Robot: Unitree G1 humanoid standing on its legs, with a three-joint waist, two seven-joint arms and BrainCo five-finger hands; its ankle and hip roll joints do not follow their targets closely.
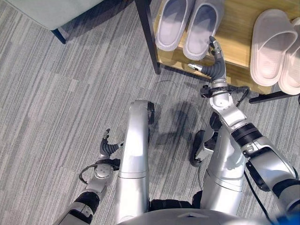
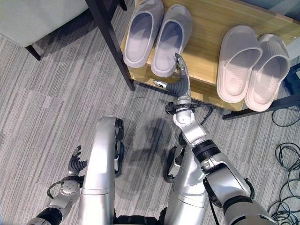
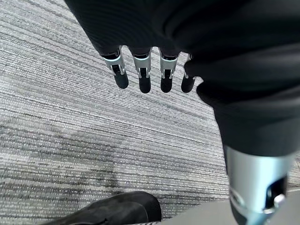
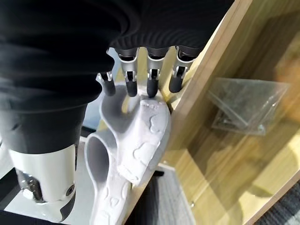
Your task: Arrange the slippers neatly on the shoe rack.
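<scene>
Grey carpet (image 1: 56, 93) with fine, striped texture covers the floor. At the upper left a pale grey piece of furniture (image 1: 51, 11) stands on a dark leg (image 1: 58, 36). A light wooden shelf (image 2: 211, 28) with a dark metal post (image 2: 110, 37) sits ahead. Black cables (image 2: 286, 159) coil on the carpet at the right, and even light falls across the floor

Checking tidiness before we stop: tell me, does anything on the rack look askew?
Nothing stands out. Both pairs, the lilac foam slippers and pale pink foam slippers, lie side by side on the wooden shoe rack; right hand touches the lilac pair.
</scene>
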